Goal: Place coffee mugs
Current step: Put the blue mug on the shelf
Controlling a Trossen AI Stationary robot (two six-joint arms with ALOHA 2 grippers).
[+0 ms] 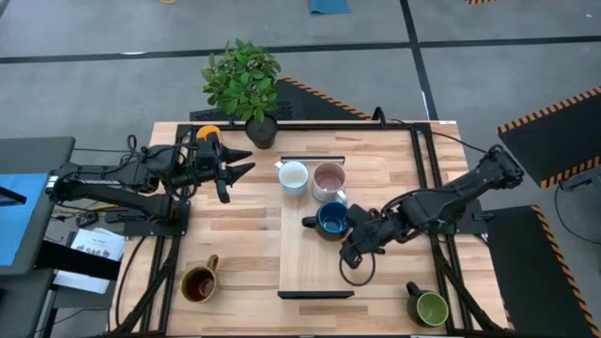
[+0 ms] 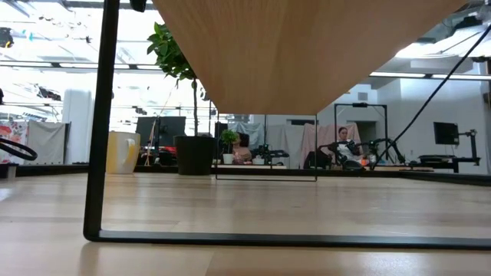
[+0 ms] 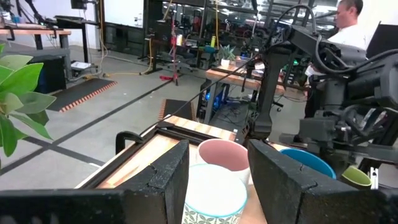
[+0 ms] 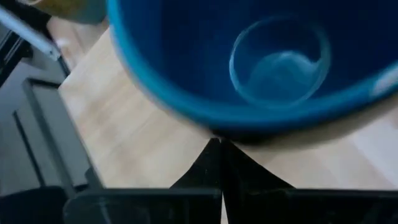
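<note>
The white mug (image 1: 294, 176), pink mug (image 1: 329, 178) and dark blue mug (image 1: 331, 221) stand upright on a light wooden board (image 1: 310, 263). The orange mug (image 1: 208, 134) is at the far left, the brown mug (image 1: 199, 282) near left and the green mug (image 1: 430, 308) near right, all on the table. My left gripper (image 1: 242, 170) is open and empty, left of the white mug (image 3: 214, 193) and pointing at it. My right gripper (image 1: 350, 246) is shut, right beside the blue mug (image 4: 249, 62). My right gripper's shut fingertips (image 4: 211, 158) stand at the blue mug's outer wall, just below the rim (image 4: 205, 124), on the mug's near right side. I cannot tell whether they touch it. The mug stands upright on the board.
A potted plant (image 1: 246, 83) stands at the table's far edge, next to the orange mug. The board has black legs at its far end (image 1: 313, 158) and near end (image 1: 315, 294). A cable loop (image 1: 358, 270) hangs by the right gripper. A person (image 3: 348, 25) is beyond the table.
</note>
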